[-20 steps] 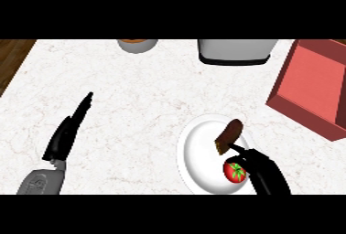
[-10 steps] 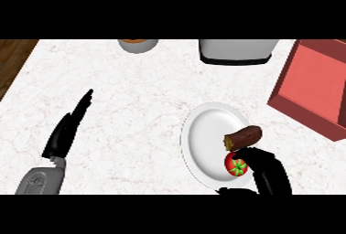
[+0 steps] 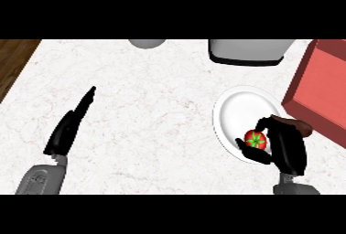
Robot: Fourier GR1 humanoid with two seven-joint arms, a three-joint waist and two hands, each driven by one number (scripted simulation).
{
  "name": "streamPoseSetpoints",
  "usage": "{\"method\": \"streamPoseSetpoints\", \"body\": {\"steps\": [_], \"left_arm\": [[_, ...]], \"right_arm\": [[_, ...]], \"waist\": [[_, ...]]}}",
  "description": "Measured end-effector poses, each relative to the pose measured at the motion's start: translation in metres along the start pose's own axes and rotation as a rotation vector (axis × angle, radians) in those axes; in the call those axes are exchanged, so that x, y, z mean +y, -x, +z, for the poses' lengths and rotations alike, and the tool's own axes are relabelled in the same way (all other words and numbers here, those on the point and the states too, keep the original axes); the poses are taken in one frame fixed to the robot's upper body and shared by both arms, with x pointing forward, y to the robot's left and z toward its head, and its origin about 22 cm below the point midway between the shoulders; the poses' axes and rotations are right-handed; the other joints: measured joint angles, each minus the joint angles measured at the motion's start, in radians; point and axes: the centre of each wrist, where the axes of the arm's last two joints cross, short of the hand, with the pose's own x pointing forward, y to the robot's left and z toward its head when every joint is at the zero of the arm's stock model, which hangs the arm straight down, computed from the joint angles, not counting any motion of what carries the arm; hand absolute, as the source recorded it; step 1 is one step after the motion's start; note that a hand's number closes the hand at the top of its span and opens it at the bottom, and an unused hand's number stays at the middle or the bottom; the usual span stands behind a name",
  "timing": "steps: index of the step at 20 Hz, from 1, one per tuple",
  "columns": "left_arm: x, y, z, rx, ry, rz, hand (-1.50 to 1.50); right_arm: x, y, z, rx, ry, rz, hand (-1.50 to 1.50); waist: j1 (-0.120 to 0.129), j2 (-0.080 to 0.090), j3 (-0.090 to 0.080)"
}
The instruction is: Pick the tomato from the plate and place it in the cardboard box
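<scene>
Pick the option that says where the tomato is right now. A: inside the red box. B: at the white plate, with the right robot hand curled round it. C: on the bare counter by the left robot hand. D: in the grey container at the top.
B: the tomato sits over the white plate, with the right robot hand curled round it, short of the red box.
</scene>
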Motion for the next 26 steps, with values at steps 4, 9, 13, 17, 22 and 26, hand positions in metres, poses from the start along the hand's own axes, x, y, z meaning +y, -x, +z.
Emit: {"method": "streamPoseSetpoints", "body": {"steps": [4, 9, 13, 17, 22, 26], "left_arm": [[-0.008, -0.004, -0.004, -0.014, 0.027, -0.001, 0.00], [-0.010, -0.004, -0.004, -0.006, 0.032, 0.006, 0.00], [-0.009, 0.000, -0.002, 0.006, 0.022, 0.008, 0.00], [-0.007, 0.001, -0.002, 0.016, 0.003, 0.006, 0.00], [-0.010, 0.006, 0.002, 0.030, -0.007, 0.011, 0.00], [-0.006, 0.007, 0.003, 0.034, -0.017, 0.010, 0.00]], "right_arm": [[-0.024, -0.012, -0.060, 0.164, -0.028, 0.112, 1.50], [-0.072, -0.055, -0.138, 0.325, 0.014, 0.247, 1.50], [-0.118, -0.092, -0.185, 0.433, 0.070, 0.321, 1.50], [-0.147, -0.103, -0.214, 0.536, 0.119, 0.353, 1.50], [-0.181, -0.091, -0.232, 0.630, 0.186, 0.335, 1.50], [-0.199, -0.064, -0.236, 0.690, 0.209, 0.334, 1.50]], "waist": [[0.023, 0.001, 0.001], [0.019, -0.009, 0.005], [0.001, -0.014, 0.007], [-0.016, -0.016, 0.008], [-0.034, -0.019, 0.010], [-0.041, -0.021, 0.010]]}}
